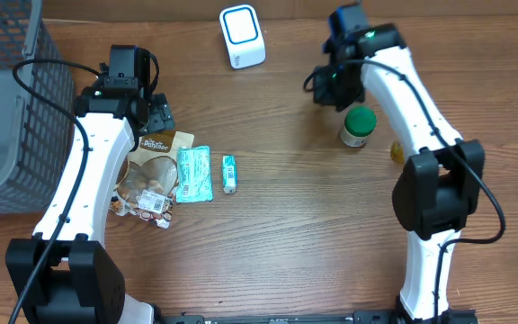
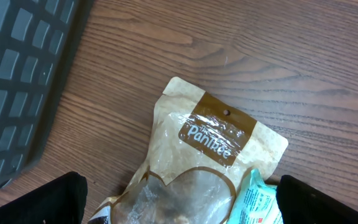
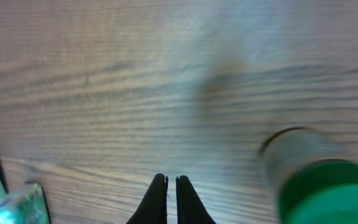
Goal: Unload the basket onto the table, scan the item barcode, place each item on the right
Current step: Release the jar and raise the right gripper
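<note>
Scanner: white box with a blue-edged face (image 1: 242, 36), at the far side of the wooden table (image 1: 286, 234); nothing is in front of it.
Basket: grey mesh (image 1: 48, 85), far to the scanner's left at the table edge. A pale grey mass shows inside; I cannot tell what it is.
Snack pouch: tan with a brown label (image 2: 219, 134), lying flat, left of the scanner and nearer the robot. Its clear window shows brownish pieces inside.
Teal packet: (image 1: 193, 174), flat, touching the pouch on the side toward the scanner.
Small tube: (image 1: 229, 173), just beside the teal packet, almost straight out from the scanner toward the robot.
Jar: green lid (image 1: 359, 127), upright, right of the scanner and nearer the robot. Contents not readable.
Yellow object: (image 1: 397, 151), beyond the jar from the scanner, half hidden by the right arm.
Left gripper: (image 2: 179, 199) above the pouch's top, fingers (image 2: 48, 202) spread wide, holding nothing.
Right gripper: (image 3: 171, 196) between scanner and jar, fingertips pressed together on nothing, apart from the jar.
Task item: none lifted; all lie on the table.
</note>
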`<state>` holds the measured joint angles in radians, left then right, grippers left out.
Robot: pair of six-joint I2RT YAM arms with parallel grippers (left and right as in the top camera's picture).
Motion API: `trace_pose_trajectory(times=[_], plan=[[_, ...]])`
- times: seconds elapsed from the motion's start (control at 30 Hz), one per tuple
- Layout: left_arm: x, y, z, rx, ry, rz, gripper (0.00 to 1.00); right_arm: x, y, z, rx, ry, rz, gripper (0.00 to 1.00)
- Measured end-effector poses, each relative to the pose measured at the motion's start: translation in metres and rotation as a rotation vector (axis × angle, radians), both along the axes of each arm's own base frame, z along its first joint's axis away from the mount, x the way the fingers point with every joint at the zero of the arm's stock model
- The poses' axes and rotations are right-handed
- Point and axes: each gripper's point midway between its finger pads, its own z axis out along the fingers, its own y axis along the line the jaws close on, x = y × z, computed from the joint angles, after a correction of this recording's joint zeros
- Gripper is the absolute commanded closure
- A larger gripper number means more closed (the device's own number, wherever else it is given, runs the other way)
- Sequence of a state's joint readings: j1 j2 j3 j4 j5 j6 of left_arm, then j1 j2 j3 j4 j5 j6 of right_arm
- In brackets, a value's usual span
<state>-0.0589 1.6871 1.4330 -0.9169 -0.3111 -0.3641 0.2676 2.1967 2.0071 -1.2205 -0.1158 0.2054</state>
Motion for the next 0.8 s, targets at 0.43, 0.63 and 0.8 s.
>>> trace_pose_trajectory(times=[0.43,0.63,0.8], plan=[[0.0,0.0,0.0,0.0,0.0,0.0,0.0,-0.02,-0.043,-0.036,-0.271,0.054,-0.024,0.95],[0.0,0.0,0.0,0.0,0.0,0.0,0.01,-0.025,-0.079,-0.037,-0.345,0.093,-0.083,0.93],[0.0,0.0,0.0,0.0,0.0,0.0,0.0,-0.025,-0.097,-0.037,-0.359,0.107,-0.129,0.92]])
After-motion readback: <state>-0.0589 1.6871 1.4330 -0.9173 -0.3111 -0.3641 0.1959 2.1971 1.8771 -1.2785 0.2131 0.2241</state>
